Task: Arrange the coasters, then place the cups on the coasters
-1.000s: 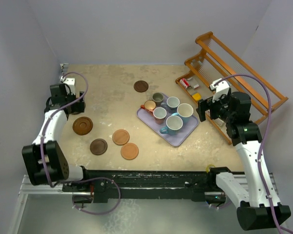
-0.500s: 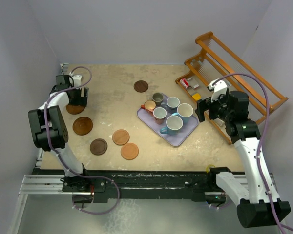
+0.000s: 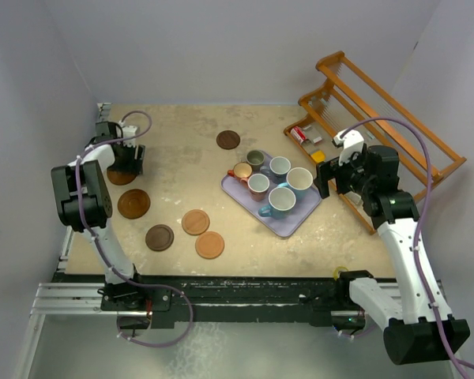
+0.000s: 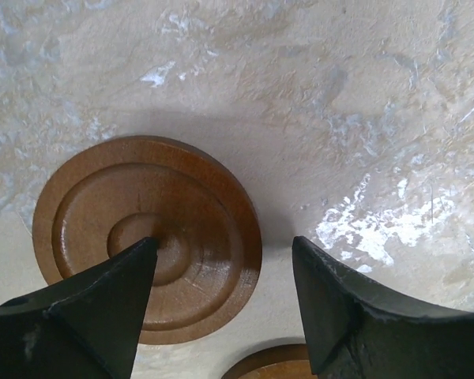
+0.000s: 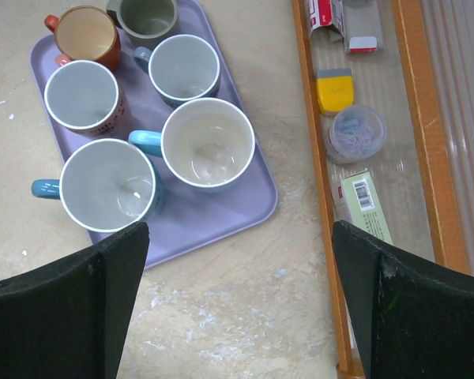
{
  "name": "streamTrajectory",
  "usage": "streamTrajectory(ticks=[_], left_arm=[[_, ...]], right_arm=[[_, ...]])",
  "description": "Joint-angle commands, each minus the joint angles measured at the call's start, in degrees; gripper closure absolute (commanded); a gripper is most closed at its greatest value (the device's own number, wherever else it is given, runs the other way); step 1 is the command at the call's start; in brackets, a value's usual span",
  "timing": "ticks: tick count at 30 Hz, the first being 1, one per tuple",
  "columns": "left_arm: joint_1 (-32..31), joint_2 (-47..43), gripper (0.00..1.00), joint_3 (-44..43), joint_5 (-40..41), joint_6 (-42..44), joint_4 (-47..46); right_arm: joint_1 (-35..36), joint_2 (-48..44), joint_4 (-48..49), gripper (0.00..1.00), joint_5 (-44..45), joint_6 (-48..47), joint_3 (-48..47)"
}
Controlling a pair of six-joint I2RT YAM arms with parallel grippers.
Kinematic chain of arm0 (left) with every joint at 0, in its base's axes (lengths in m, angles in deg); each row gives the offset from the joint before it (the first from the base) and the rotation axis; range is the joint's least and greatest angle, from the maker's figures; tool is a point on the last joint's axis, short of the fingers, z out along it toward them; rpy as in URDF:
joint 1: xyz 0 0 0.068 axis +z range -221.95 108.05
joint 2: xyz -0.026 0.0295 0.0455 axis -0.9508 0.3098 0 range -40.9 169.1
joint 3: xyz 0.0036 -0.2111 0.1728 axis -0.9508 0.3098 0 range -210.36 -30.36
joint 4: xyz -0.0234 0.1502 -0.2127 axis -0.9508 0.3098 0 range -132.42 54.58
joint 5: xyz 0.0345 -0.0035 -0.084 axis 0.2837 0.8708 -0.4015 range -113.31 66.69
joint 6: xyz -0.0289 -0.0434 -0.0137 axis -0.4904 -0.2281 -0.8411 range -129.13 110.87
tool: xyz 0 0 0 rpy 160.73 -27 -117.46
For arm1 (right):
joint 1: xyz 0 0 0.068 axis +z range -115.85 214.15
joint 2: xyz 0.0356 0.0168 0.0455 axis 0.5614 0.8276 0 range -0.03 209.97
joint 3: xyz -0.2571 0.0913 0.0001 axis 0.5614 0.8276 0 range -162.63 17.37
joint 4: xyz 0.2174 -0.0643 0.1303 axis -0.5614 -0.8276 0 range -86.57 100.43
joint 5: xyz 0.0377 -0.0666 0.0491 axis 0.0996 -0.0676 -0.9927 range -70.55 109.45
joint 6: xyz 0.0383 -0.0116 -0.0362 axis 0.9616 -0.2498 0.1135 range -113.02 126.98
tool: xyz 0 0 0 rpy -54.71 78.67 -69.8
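Closest to the bases, a loose scatter of coasters (image 3: 195, 222) lies on the near side of the left gripper (image 4: 221, 245). None are lined up, so I'd guess arranging has barely begun. The right gripper (image 5: 238, 229) hangs beside the lavender tray (image 5: 221, 215), jaws spread wide and holding nothing. All six cups (image 5: 208, 142) sit ahead of its fingers, probably parked there until the coasters are set.

Further back, the left jaws stand apart, gripping nothing. One finger covers the middle of a brown coaster (image 4: 103, 205), the other is just past its rim, which looks like a rim pinch being lined up. A lone coaster (image 3: 228, 140) lies farthest, well apart from both jaws.
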Motion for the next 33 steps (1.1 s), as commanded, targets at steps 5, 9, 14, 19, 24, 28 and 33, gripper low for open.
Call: streamTrajectory(ticks=[5,9,14,19,24,28,33], left_arm=[[-2.6,3.9,0.44,-5.6,0.2,3.2,2.8],[-6.1,6.5,0.51,-8.0,1.0,3.6,3.4],[-10.6,10.7,0.54,-13.8,1.5,3.7,6.0],[-13.4,13.8,0.55,-19.5,1.9,2.3,7.3],[-13.4,13.3,0.52,-22.9,0.7,1.0,9.2],[-13.4,6.5,0.41,-18.2,-2.0,0.9,6.5],[-13.4,-1.7,0.29,-12.7,-5.2,0.4,4.5]], right_arm=[[0.2,0.1,-0.1,0.0,0.0,-1.2,-1.2],[0.1,-0.2,0.2,0.0,0.6,-1.3,-0.8],[0.2,-0.1,0.3,0.0,1.3,-1.6,-0.6],[0.1,0.1,0.5,0.0,2.0,-1.8,-0.6],[0.1,-0.1,0.4,0.0,2.4,-2.0,-0.6],[0.1,-0.2,0.5,0.0,2.2,-2.1,-0.6],[0.2,-0.4,0.2,0.0,1.5,-2.2,-0.6]])
